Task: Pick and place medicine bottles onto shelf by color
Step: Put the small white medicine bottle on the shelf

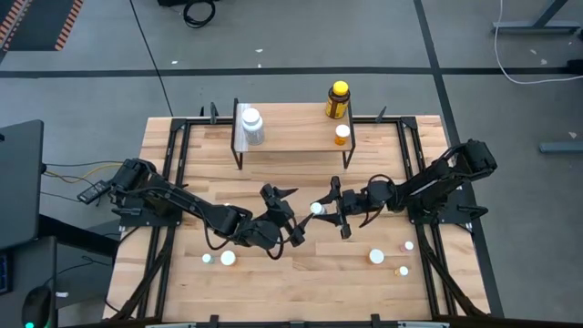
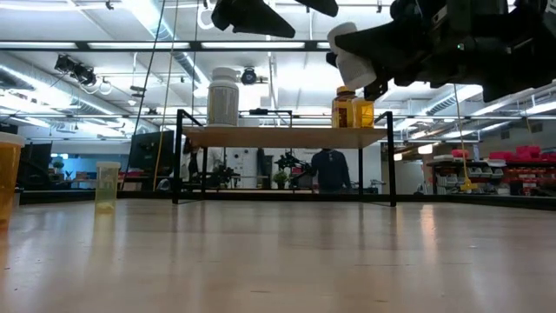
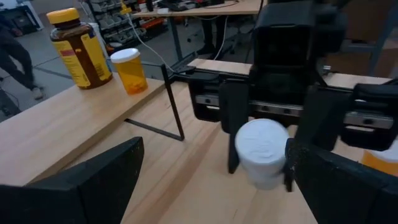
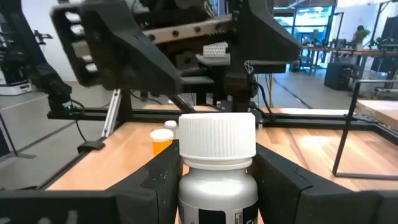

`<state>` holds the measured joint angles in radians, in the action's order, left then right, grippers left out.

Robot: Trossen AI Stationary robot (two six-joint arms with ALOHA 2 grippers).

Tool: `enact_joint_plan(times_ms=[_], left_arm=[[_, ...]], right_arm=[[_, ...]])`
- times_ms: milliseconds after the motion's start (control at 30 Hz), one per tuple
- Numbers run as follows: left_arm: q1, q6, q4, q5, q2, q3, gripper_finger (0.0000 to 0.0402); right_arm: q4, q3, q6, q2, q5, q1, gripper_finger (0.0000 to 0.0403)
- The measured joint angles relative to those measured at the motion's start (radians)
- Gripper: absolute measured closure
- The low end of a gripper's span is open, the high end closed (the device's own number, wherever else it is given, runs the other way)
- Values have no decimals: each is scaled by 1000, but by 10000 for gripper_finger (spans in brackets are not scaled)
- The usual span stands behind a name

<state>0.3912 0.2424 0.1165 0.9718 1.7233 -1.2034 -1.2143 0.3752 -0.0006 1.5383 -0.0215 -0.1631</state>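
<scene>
Jaws clamp white bottle point(image 1: 316, 209) in R gripper point(image 1: 321, 209), raised mid-table, facing wide-open L gripper point(image 1: 290, 215).

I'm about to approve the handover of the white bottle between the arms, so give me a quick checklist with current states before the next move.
1. Right claw shut on the white bottle: ok.
2. Bottle lifted clear of the tabletop: ok, seen in the low view.
3. Left claw open, facing the bottle: ok.
4. Left claw's fingers not touching the bottle: ok.
5. Free room on the shelf between the large white bottle and the amber bottles: ok.
6. Grip firmness: cannot tell.
</scene>
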Motion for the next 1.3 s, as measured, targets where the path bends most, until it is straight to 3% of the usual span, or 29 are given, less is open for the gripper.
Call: enact_joint_plan(times_ms=[533, 800, 1067, 1300], left_arm=[[12, -23, -70, 24, -1, 0, 2], [12, -7, -75, 74, -2, 0, 2], [-16, 28, -58, -30, -2, 0, 2], [-18, 24, -39, -37, -2, 0, 2]], right_arm=[[-27, 0, -2, 0, 5, 1, 228], [-26, 1, 9, 0, 93, 0, 228], [6, 41, 24, 0, 94, -12, 228], [27, 46, 16, 0, 76, -13, 229]])
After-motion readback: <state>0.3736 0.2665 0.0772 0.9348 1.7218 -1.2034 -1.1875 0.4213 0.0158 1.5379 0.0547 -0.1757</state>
